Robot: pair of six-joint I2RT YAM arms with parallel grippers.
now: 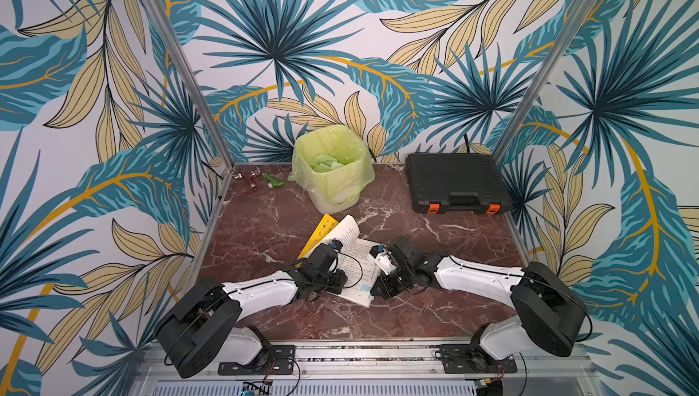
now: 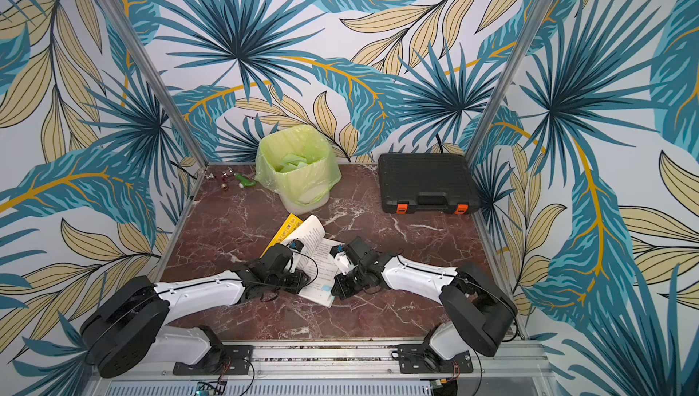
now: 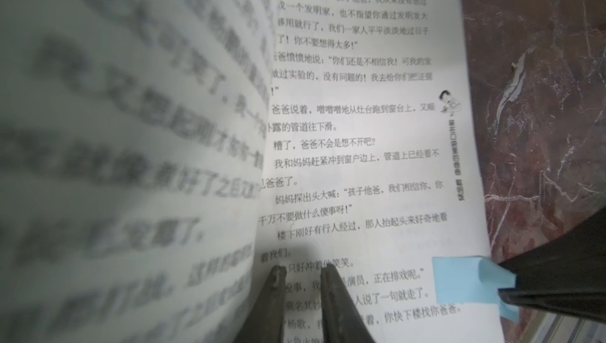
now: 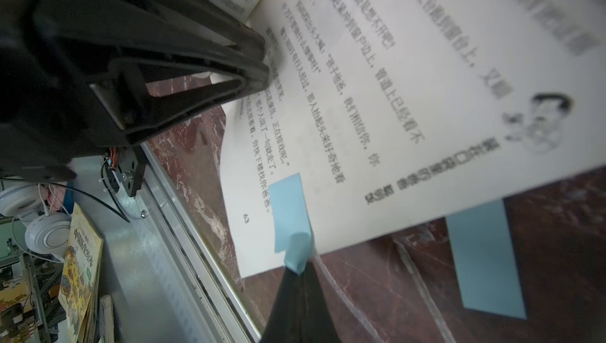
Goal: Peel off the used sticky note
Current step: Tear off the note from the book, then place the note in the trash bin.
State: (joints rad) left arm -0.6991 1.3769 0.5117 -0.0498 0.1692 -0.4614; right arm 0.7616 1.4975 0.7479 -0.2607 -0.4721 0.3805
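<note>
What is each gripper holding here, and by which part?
The right gripper pinches the blue sticky note by its curled free end at the edge of the book page. The left gripper holds nothing; its tips rest on that page.

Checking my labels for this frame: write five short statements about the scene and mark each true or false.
1. The right gripper has its jaws shut on the blue sticky note. True.
2. The book lies closed. False: it lies open.
3. The left gripper touches the book. True.
4. The bin is empty. False: paper scraps lie inside.
5. The black case stands open. False: it is shut.
</note>
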